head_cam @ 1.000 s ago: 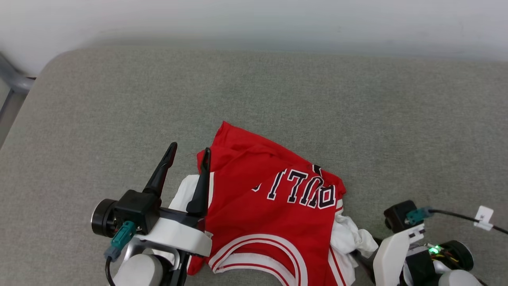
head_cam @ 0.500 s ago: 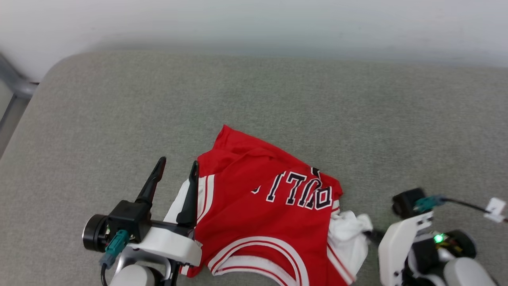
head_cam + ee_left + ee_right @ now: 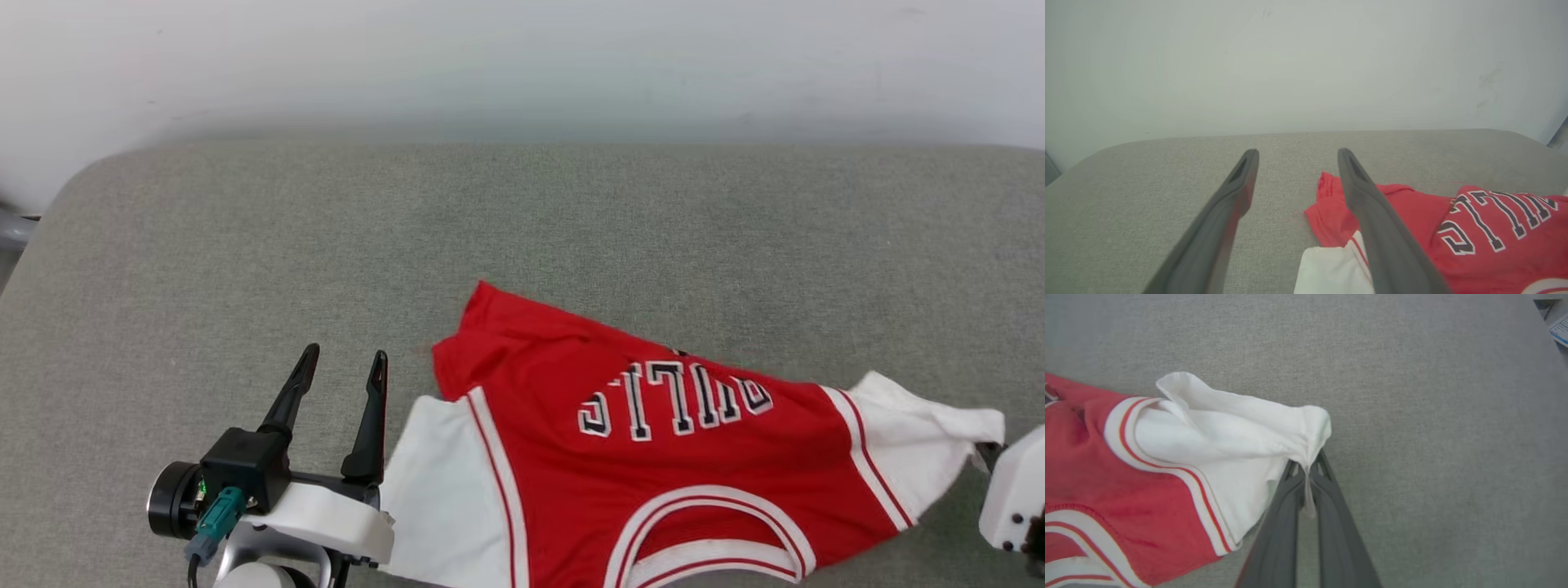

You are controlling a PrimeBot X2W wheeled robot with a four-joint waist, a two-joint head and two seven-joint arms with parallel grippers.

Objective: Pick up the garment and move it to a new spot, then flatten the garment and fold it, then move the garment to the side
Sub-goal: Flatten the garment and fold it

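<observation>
On the grey table (image 3: 245, 245) the garment (image 3: 653, 457) has spread; we flatten it, right tool (image 3: 1306, 467) clamping a sleeve (image 3: 1229, 428), left tool (image 3: 345, 354) wide, empty.

On red thin-fabric sports jersey (image 3: 653, 474): black white-outlined block letters (image 3: 676, 398) across the chest, upside down in the head view, read "BULLS". Left wrist view catches "ULLS". Small white tag (image 3: 1560, 330) in a corner of the right wrist view: print illegible.
</observation>
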